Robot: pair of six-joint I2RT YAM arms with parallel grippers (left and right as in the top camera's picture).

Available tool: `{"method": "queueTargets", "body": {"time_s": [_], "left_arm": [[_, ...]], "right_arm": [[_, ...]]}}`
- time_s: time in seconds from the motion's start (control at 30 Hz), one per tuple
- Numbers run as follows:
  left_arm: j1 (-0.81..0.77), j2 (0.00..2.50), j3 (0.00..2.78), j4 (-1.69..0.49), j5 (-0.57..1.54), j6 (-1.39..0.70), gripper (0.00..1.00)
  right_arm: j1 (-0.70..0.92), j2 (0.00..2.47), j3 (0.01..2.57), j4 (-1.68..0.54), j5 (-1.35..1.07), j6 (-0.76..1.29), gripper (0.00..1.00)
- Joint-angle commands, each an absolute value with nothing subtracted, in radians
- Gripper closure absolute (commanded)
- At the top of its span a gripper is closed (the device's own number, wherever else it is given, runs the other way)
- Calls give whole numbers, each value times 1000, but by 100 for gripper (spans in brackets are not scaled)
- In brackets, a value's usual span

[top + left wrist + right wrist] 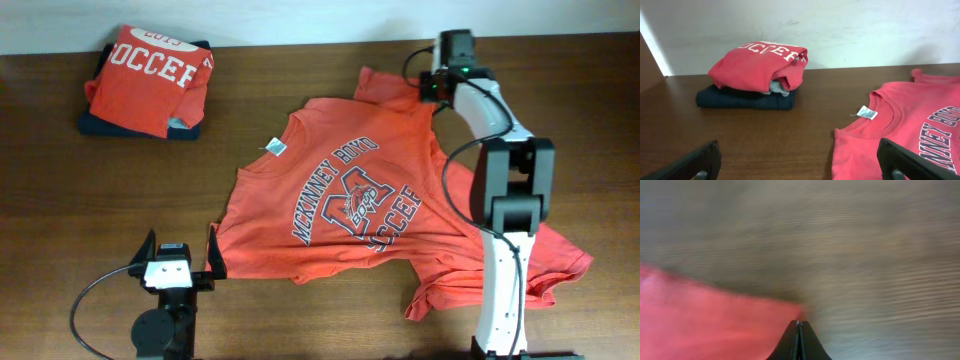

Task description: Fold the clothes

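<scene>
Right pincer [799,324], fingers together, seemingly clamps the spread T-shirt's [360,190] sleeve [390,90] edge; left pincer [182,256] gapes beside its other sleeve. First fold beginning; next, carry that sleeve inward.

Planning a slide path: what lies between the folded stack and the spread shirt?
Nothing: bare tabletop separates the folded stack and the spread shirt, clearest in the overhead view.

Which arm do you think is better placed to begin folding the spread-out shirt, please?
Right: the right gripper is seemingly shut on the edge of the far sleeve of the shirt, ready to pull it over. The left gripper is open and empty beside the near corner.
</scene>
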State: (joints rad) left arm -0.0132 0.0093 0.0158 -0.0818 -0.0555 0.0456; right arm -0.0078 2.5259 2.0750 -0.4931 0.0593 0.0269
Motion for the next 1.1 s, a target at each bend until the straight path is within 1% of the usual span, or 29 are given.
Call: {"method": "queueTargets", "body": {"time_s": [0.0, 0.2, 0.4, 0.53, 0.67, 0.83, 0.93, 1.07], "left_arm": [[-18, 6, 9, -80, -42, 62, 1], [-18, 6, 9, -80, -42, 62, 1], [-18, 6, 9, -80, -42, 62, 1], [-18, 6, 9, -80, -42, 62, 1], [-18, 6, 9, -80, -42, 62, 1], [-18, 6, 9, -80, -42, 62, 1], [-18, 6, 9, -80, -42, 62, 1], [-18, 6, 9, -80, -42, 62, 1]], "right_arm": [[-21, 2545, 2067, -458, 90, 42, 96], [-20, 2520, 2154, -472, -27, 38, 96], [16, 2503, 2324, -627, -233, 38, 96], [76, 2511, 2337, -674, -232, 38, 96], [130, 2542, 2323, -673, -220, 38, 96], [184, 2594, 2323, -678, -145, 38, 96], [200, 2619, 2322, -708, -91, 38, 96], [201, 2624, 2322, -752, -89, 38, 96]]}}
